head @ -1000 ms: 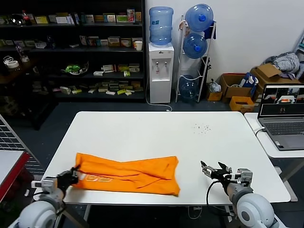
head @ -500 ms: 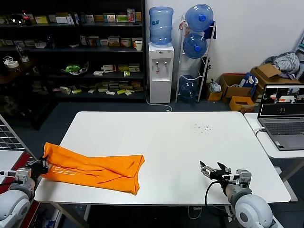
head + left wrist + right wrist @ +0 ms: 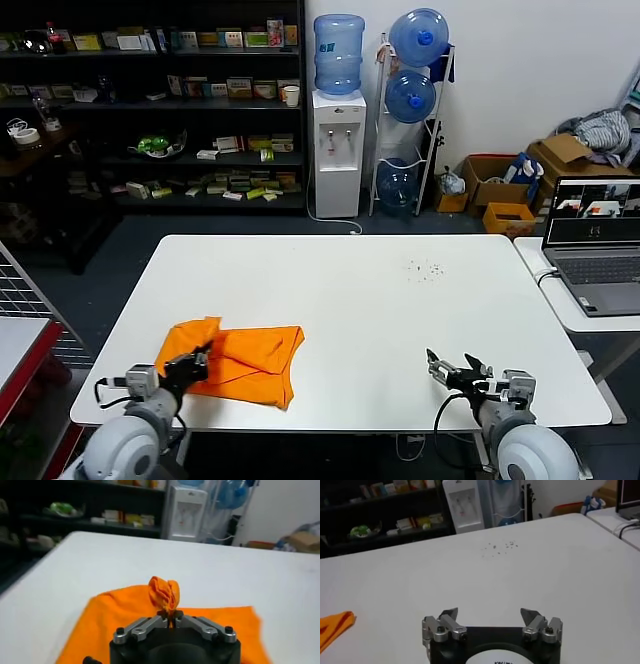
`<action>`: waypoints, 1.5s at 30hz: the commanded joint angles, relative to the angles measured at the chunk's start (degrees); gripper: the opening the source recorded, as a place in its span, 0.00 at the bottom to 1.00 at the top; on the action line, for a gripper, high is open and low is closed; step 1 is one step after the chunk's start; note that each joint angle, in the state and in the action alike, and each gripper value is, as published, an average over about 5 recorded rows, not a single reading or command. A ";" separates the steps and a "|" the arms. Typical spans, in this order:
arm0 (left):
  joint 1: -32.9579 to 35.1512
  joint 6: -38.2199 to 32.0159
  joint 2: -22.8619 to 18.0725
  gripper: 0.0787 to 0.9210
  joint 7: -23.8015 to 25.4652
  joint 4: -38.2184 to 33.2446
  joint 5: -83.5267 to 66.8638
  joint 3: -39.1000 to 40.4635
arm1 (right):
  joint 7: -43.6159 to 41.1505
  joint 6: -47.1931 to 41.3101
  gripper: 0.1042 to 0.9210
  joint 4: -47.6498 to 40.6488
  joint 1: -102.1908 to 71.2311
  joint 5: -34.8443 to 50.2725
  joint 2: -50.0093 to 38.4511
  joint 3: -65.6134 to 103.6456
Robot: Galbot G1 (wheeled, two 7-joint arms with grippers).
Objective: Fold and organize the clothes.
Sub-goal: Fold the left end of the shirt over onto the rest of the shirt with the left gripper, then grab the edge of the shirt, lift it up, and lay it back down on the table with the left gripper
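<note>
The bright orange T-shirt lies folded over itself near the front left of the white table. My left gripper is shut on a bunched edge of the shirt, held just above the lower layer. My right gripper is open and empty over bare table at the front right, well clear of the shirt. In the right wrist view its gripper stands open and a corner of the shirt shows at the edge.
A laptop sits on a side table at the right. Shelves, a water dispenser and cardboard boxes stand beyond the table. Small dark specks lie on the far right of the table.
My left gripper has carried the shirt's left end to the right, over the rest of the shirt, so the long strip is now a shorter folded heap. The right gripper has barely moved.
</note>
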 commanded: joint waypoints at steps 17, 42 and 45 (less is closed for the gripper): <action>-4.14 2.54 -10.52 0.13 -0.70 -1.85 3.05 7.12 | 0.43 -0.29 0.88 0.01 -1.46 0.78 0.19 0.49; -2.24 0.80 18.66 0.88 26.11 14.51 -11.26 -2.60 | -1.25 0.12 0.88 0.52 -0.59 1.73 -0.66 0.08; -3.24 1.23 17.90 0.88 26.88 15.34 -11.05 -1.00 | -1.27 0.17 0.88 0.62 -0.96 1.69 -0.67 0.32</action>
